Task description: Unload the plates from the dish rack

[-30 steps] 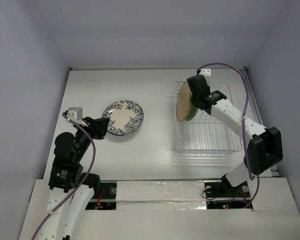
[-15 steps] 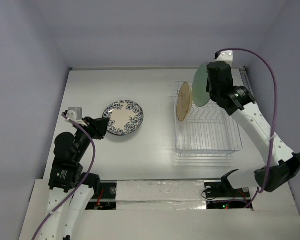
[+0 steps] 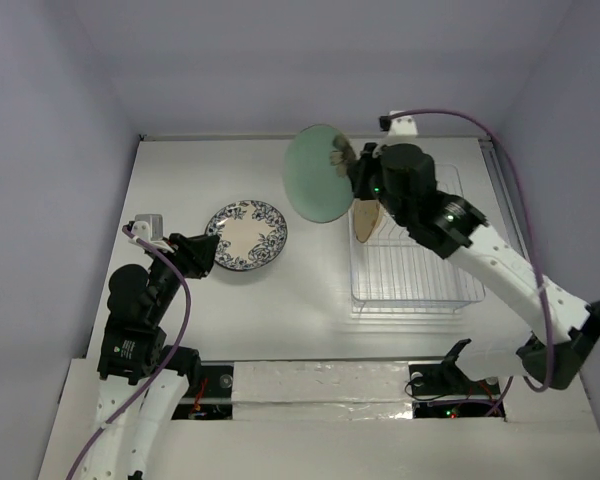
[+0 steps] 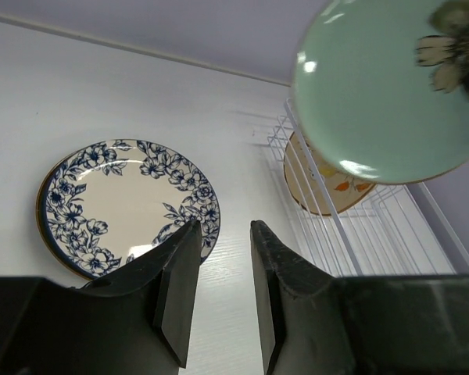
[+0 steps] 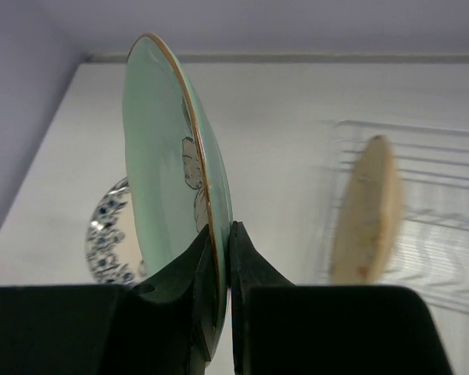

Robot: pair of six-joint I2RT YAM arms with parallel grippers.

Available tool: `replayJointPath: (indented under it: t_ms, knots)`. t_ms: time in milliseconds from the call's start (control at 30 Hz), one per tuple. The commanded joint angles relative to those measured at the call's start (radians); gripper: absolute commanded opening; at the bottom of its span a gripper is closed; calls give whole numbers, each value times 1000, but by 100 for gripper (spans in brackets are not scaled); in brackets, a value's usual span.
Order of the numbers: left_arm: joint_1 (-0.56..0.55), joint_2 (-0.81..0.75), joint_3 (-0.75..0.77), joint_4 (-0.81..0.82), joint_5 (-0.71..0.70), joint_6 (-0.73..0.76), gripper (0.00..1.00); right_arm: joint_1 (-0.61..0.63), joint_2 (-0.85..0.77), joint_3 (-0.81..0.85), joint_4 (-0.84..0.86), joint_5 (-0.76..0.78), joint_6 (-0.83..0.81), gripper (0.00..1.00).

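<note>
The top external camera hangs high above and behind the arm bases at 6 o'clock, looking down on the whole table (image 3: 310, 290). The left wrist camera sits low, close behind the left gripper (image 4: 223, 230), and faces across the table toward 2 o'clock of the top view. The right wrist camera rides close behind the right gripper (image 5: 219, 238), high above the table, tilted down toward 12 o'clock. All three views share the blue-rimmed plate (image 3: 246, 235), the pale green plate (image 3: 320, 175) and the tan plate (image 3: 364, 226) in the dish rack (image 3: 415, 270).
</note>
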Motion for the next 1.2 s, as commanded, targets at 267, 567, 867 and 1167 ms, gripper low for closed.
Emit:
replayJointPath:
  t_ms: [267, 567, 867, 1167]
  knots:
    - [6, -1, -2, 40, 7, 1, 30, 104, 362, 6, 557, -300, 348, 0]
    - [15, -2, -4, 40, 11, 1, 31, 104, 543, -41, 666, -340, 477, 0]
    - [15, -2, -4, 40, 11, 2, 31, 104, 632, -67, 715, -324, 560, 0]
    - [15, 1, -4, 43, 14, 1, 31, 104, 694, -71, 721, -327, 598, 10]
